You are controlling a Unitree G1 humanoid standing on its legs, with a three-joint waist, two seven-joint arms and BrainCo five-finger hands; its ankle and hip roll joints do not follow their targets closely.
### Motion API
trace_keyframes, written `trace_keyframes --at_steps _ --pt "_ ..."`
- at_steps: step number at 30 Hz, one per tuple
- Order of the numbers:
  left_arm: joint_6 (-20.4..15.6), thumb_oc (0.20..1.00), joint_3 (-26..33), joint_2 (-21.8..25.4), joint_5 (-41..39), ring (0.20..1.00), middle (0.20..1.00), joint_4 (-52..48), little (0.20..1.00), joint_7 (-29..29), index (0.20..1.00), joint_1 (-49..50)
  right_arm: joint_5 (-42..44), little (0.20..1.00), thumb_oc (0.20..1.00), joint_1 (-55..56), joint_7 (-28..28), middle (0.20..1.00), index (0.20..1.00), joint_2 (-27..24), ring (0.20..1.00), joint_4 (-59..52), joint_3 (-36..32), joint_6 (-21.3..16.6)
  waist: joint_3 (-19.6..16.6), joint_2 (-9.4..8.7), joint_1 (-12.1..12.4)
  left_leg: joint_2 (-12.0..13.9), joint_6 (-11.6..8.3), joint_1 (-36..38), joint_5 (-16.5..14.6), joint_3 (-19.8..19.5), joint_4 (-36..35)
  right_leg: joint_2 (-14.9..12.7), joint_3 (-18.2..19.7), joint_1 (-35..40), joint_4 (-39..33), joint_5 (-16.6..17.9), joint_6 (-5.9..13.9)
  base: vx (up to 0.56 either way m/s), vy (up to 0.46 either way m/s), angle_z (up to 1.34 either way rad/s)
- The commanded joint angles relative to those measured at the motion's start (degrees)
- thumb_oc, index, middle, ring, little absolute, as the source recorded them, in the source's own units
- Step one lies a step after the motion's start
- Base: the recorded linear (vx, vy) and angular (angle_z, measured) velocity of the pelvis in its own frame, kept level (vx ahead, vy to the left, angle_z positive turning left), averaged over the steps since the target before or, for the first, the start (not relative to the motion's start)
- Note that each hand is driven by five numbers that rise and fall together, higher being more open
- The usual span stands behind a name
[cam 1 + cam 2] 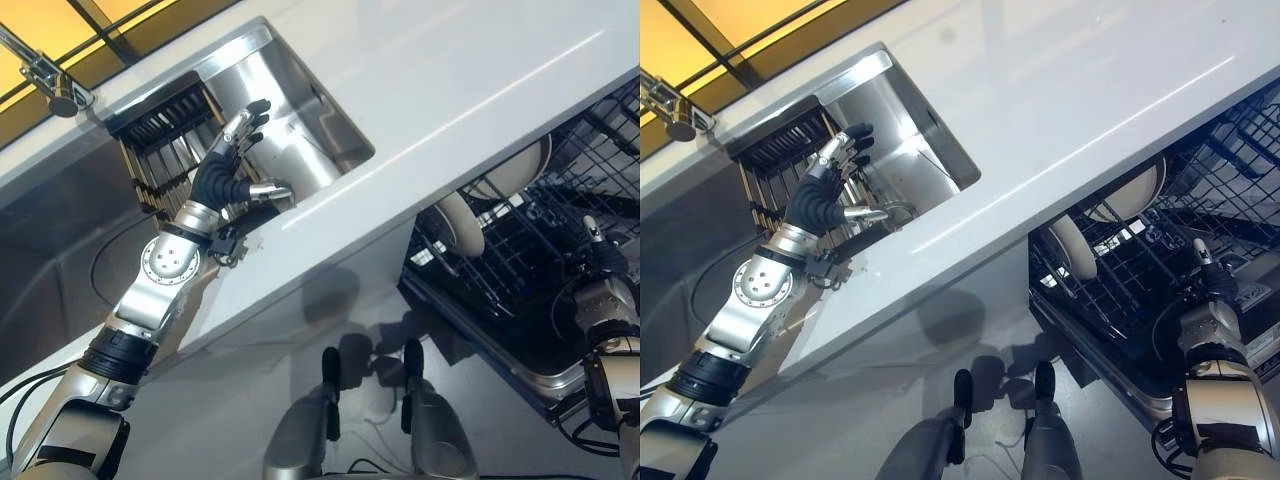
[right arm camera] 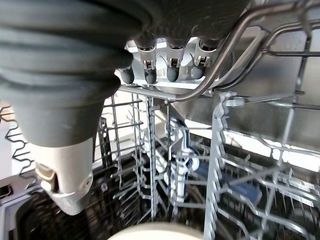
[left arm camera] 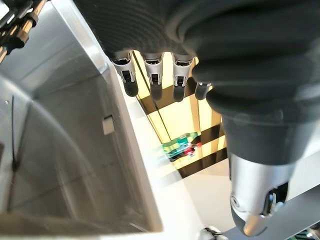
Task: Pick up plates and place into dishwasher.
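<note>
Two white plates stand on edge in the black wire dishwasher rack point(image 1: 505, 270) under the counter: one plate point(image 1: 461, 224) near the front, another plate point(image 1: 522, 168) behind it. My right hand point(image 1: 606, 264) is down in the rack, right of the plates, open and holding nothing; in its wrist view the fingers point(image 2: 172, 74) hang over the rack wires and a pale plate rim point(image 2: 160, 233) shows below. My left hand point(image 1: 234, 160) reaches over the steel sink point(image 1: 300, 110), open and empty, thumb by the sink's front edge.
A dark slatted drying rack point(image 1: 165, 125) lies across the sink's middle. A faucet point(image 1: 50, 80) stands at the far left. The white counter point(image 1: 450, 90) runs above the pulled-out dishwasher rack. The steel dishwasher door edge point(image 1: 545, 385) juts out low at the right.
</note>
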Motion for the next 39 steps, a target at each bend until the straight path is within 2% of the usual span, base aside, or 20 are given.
trace_keyframes --at_steps 1,6,16,20,24,29,34,37,39 --pt "-2.3 1.000 1.4 -0.1 -2.2 1.000 1.000 -2.1 1.000 -1.0 1.000 -3.3 2.6 1.000 1.000 -8.4 7.5 1.000 1.000 3.6 1.000 -7.4 5.6 1.2 1.1 -2.77 3.3 -5.9 5.71 -10.2 -10.4 0.8 19.7 -2.7 -0.4 -5.6 15.7 -7.9 -0.08 -0.01 -0.046 -0.05" --pt "-1.2 1.000 0.8 0.1 -2.4 1.000 1.000 -1.0 1.000 -1.4 1.000 -3.8 5.1 1.000 1.000 -12.1 8.8 1.000 1.000 3.7 1.000 -9.4 6.8 1.9 0.5 -3.91 4.4 -6.6 7.13 -14.3 -13.4 0.5 26.2 -2.6 -0.1 -9.7 23.7 -10.9 -0.55 0.01 -0.034 -0.04" --pt "-0.9 1.000 1.2 1.9 -4.6 1.000 1.000 -0.2 1.000 -1.5 1.000 -3.6 4.6 1.000 1.000 -19.9 5.9 1.000 1.000 1.5 1.000 -12.0 9.1 1.8 -1.1 -4.24 6.3 -7.2 8.17 -19.7 -15.3 -0.1 32.8 -3.0 -0.2 -14.8 32.1 -14.0 -1.56 0.01 -0.034 0.07" --pt "-1.1 1.000 1.8 2.8 -5.6 1.000 1.000 0.2 1.000 -1.8 1.000 -2.4 3.8 1.000 1.000 -23.0 4.7 1.000 1.000 -0.4 1.000 -11.5 10.1 2.9 -1.5 -4.31 7.2 -7.3 8.46 -21.3 -15.8 -0.3 34.7 -3.1 -0.2 -16.4 34.6 -14.9 -1.92 0.04 -0.041 0.01" --pt "-1.9 1.000 2.6 3.9 -6.8 1.000 1.000 0.3 1.000 -2.5 1.000 -1.0 5.3 1.000 1.000 -24.5 3.3 1.000 1.000 -2.1 1.000 -11.1 10.1 3.6 -1.7 -4.31 7.9 -7.5 8.59 -22.7 -15.8 -0.7 35.8 -3.1 -0.4 -17.6 35.8 -15.3 -2.06 0.02 -0.046 0.18" --pt "-2.8 1.000 2.7 5.0 -8.2 1.000 1.000 0.0 1.000 -3.2 1.000 -0.6 6.1 1.000 1.000 -25.9 1.9 1.000 1.000 -3.3 1.000 -10.0 9.8 2.5 -2.0 -4.10 8.4 -7.8 8.81 -24.1 -15.7 -1.0 36.4 -3.1 -0.4 -18.9 37.1 -15.8 -2.26 -0.01 -0.029 0.09" --pt "-3.6 1.000 2.4 5.6 -9.1 1.000 1.000 -0.2 1.000 -4.2 1.000 -1.1 6.1 1.000 1.000 -25.0 1.3 1.000 1.000 -3.7 1.000 -8.8 9.7 1.9 -2.6 -4.63 8.5 -7.7 8.92 -23.9 -15.9 -1.0 36.2 -2.9 -0.6 -18.6 36.4 -15.6 -2.36 -0.03 0.005 0.02" --pt "-4.4 1.000 2.4 5.5 -9.2 1.000 1.000 0.0 1.000 -4.9 1.000 -1.2 2.4 1.000 1.000 -23.4 -0.7 1.000 1.000 -4.0 1.000 -8.1 9.3 1.4 -3.1 -5.14 8.1 -7.3 8.87 -23.1 -16.4 -0.6 36.2 -2.7 -0.7 -17.7 35.8 -15.7 -2.54 -0.04 0.055 0.00" --pt "-4.7 1.000 2.4 5.2 -9.1 1.000 1.000 -0.2 1.000 -4.8 1.000 -1.4 -0.2 1.000 1.000 -21.4 -2.4 1.000 1.000 -4.1 1.000 -8.3 8.6 -0.4 -3.3 -5.51 7.7 -7.1 8.94 -22.4 -17.1 -0.2 36.6 -2.8 -0.7 -16.9 35.5 -15.7 -2.61 -0.04 0.084 -0.01"
